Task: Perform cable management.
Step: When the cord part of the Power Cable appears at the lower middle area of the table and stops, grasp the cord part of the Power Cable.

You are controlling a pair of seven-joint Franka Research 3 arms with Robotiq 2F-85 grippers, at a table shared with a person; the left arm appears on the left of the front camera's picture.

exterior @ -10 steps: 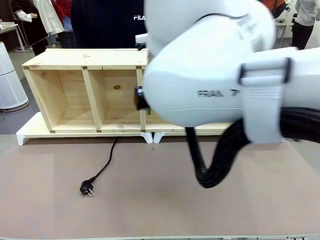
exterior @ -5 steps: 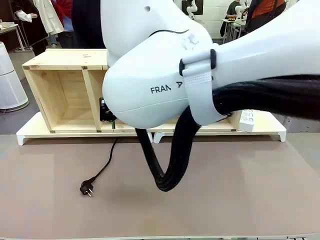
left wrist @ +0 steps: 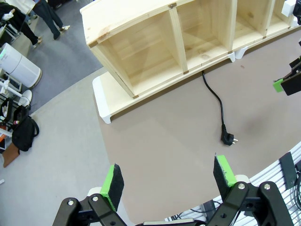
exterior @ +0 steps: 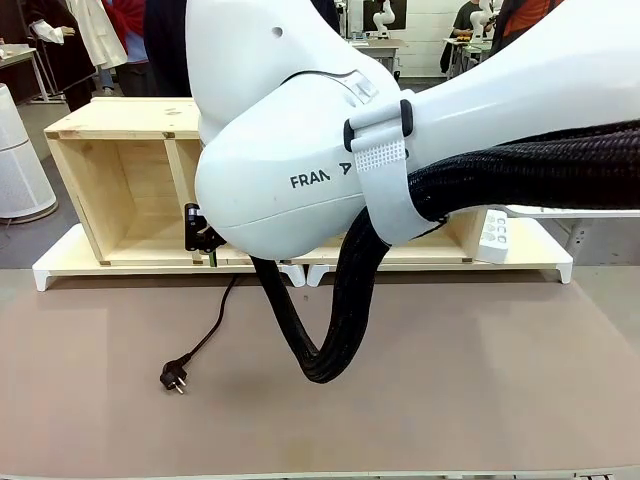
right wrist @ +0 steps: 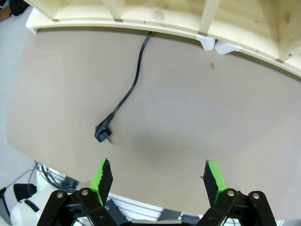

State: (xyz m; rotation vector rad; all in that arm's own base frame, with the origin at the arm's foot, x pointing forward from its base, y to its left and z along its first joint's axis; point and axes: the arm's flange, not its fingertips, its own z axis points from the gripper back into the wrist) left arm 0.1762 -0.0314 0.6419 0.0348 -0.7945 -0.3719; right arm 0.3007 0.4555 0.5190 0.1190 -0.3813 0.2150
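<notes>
The cable (exterior: 212, 325) is a thin black cord that comes out from under the wooden shelf (exterior: 120, 180) and runs toward me across the brown table. It ends in a small black plug (exterior: 173, 378). My right gripper (exterior: 208, 250) hangs in front of the shelf's lower edge, just above where the cord comes out. In the right wrist view it (right wrist: 157, 176) stands open above the table, with the cable (right wrist: 132, 87) and plug (right wrist: 103, 133) ahead and left of it. My left gripper (left wrist: 168, 176) is open high above the table's left end, and the plug (left wrist: 229, 138) lies below it to the right.
My right arm's thick braided sleeve (exterior: 325, 350) loops down low over the middle of the table. A white power strip (exterior: 493, 237) leans on the shelf's white base (exterior: 60, 265) at the right. A white air purifier (exterior: 15, 160) stands on the floor at left. People stand beyond the shelf.
My right arm has swung toward picture left, and its gripper has moved left and down along the shelf front toward the cable. The cable and plug have not moved.
</notes>
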